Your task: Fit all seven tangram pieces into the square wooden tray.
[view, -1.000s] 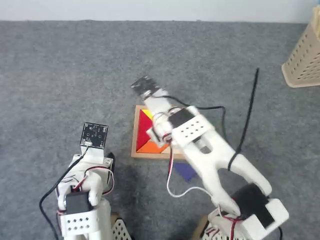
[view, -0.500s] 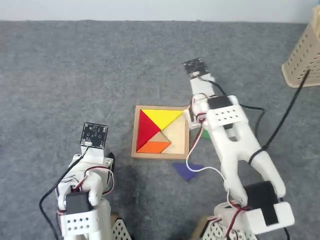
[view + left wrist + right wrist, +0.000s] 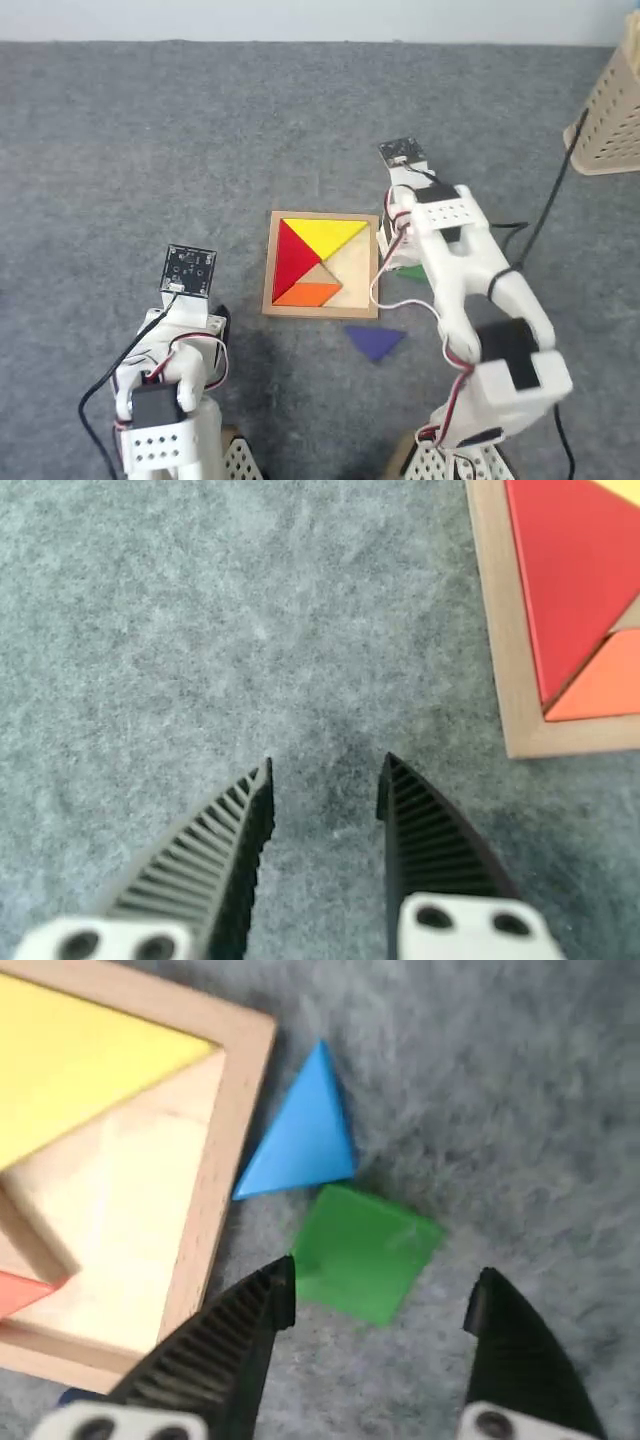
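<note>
The square wooden tray (image 3: 270,262) holds a yellow triangle (image 3: 325,233), a red triangle (image 3: 293,258), an orange piece (image 3: 306,294) and a small wood-coloured triangle; the rest of its inside shows pale wood. A green square (image 3: 365,1252) and a blue triangle (image 3: 300,1145) lie on the carpet just outside the tray's right rim (image 3: 235,1160). My right gripper (image 3: 385,1275) hangs open over the green square, one finger at each side, holding nothing. A purple piece (image 3: 375,340) lies in front of the tray. My left gripper (image 3: 328,770) is open above bare carpet, left of the tray's corner (image 3: 500,660).
Grey carpet covers the whole table. A perforated beige basket (image 3: 610,110) stands at the far right edge. The right arm (image 3: 455,250) reaches along the tray's right side and covers most of the green square in the high view.
The right arm has swung from above the tray to its right side, then drawn back and settled over the green square. The left arm has stayed still.
</note>
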`<action>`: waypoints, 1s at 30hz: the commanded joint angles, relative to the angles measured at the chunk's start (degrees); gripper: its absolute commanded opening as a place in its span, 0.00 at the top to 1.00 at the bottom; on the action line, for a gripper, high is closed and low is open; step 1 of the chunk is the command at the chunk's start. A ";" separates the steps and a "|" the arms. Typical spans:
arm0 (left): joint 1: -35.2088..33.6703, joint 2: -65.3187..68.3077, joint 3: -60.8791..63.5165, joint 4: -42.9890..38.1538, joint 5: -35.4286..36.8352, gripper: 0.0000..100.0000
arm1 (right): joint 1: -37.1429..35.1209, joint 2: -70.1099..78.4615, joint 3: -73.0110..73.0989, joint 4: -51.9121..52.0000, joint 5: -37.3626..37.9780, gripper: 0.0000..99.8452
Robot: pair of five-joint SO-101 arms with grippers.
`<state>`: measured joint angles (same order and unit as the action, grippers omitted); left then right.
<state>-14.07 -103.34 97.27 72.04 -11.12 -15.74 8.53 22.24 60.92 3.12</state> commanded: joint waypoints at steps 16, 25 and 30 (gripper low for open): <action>0.09 -0.35 -0.66 0.26 -0.26 0.83 | -0.31 9.63 -7.21 -1.45 -3.60 0.71; 0.09 -0.35 -0.66 0.26 -0.26 0.83 | 1.36 6.64 -7.03 -1.45 -3.60 0.96; 0.09 -0.35 -0.66 0.26 -0.26 0.83 | 1.36 -0.04 -5.10 0.48 -3.69 0.96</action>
<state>-14.07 -103.34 97.27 72.04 -11.12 -14.07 15.38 16.97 60.66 0.13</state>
